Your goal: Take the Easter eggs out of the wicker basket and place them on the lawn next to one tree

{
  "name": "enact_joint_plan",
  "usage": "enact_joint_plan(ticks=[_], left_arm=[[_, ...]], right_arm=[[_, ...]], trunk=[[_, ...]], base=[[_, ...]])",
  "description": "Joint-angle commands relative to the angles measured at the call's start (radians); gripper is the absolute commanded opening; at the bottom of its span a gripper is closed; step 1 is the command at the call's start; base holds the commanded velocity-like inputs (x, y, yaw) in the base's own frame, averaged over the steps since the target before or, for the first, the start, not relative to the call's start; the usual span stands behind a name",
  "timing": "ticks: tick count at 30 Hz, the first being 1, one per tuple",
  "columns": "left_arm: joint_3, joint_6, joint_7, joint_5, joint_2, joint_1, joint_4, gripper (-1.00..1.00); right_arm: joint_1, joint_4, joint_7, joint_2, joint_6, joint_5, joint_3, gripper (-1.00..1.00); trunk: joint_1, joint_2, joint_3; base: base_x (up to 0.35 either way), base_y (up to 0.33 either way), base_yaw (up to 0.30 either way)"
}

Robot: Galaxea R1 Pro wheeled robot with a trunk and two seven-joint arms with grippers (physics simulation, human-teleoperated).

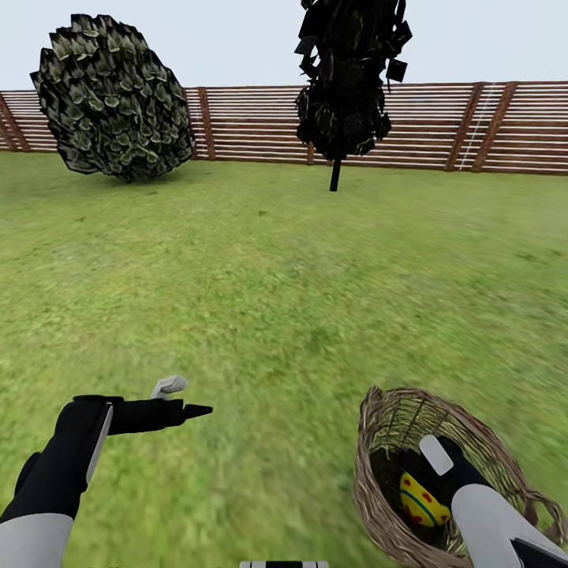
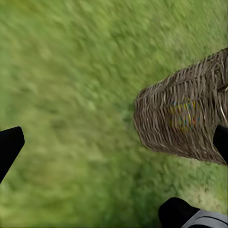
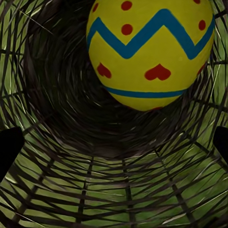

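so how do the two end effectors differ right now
The right end effector is down inside the wicker basket, open, close to an Easter egg. The left end effector is out over bare lawn, beside the basket, with nothing between its fingers. Both have black fingers spread apart.

Both arms have pale grey forearms, black wrists, and a light grey strip along each.

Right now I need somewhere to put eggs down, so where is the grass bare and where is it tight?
The lawn is open between the wicker basket and the fence, and between the left gripper and the basket. Crowded: inside the basket, where the right gripper sits beside the egg.
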Motion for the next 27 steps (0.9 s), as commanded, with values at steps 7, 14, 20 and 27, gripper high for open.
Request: enact_joint_plan(ticks=[7, 14, 20, 27], left_arm=[[0.001, 0.006, -0.01, -0.011, -0.001, -0.001, 0.0, 1.0], [0.001, 0.006, -0.01, -0.011, 0.0, -0.001, 0.0, 1.0], [0.001, 0.006, -0.01, -0.011, -0.001, -0.001, -0.001, 1.0], [0.001, 0.006, -0.01, -0.011, -0.001, -0.001, -0.001, 1.0]], right_arm=[[0.0, -0.002, -0.007, -0.001, 0.0, -0.007, -0.001, 1.0], [0.0, -0.002, -0.007, -0.001, 0.0, -0.007, 0.001, 1.0], [0.0, -0.002, -0.007, -0.001, 0.0, -0.007, 0.001, 1.0], [0.001, -0.002, -0.007, -0.002, 0.0, -0.007, 0.001, 1.0]], trunk=[[0.0, 0.0, -0.012], [0.0, 0.0, -0.024], [0.0, 0.0, -0.034], [0.0, 0.0, -0.045]], base=[[0.051, -0.033, 0.0], [0.019, -0.018, 0.0], [0.001, -0.001, -0.038], [0.0, 0.0, -0.105]])
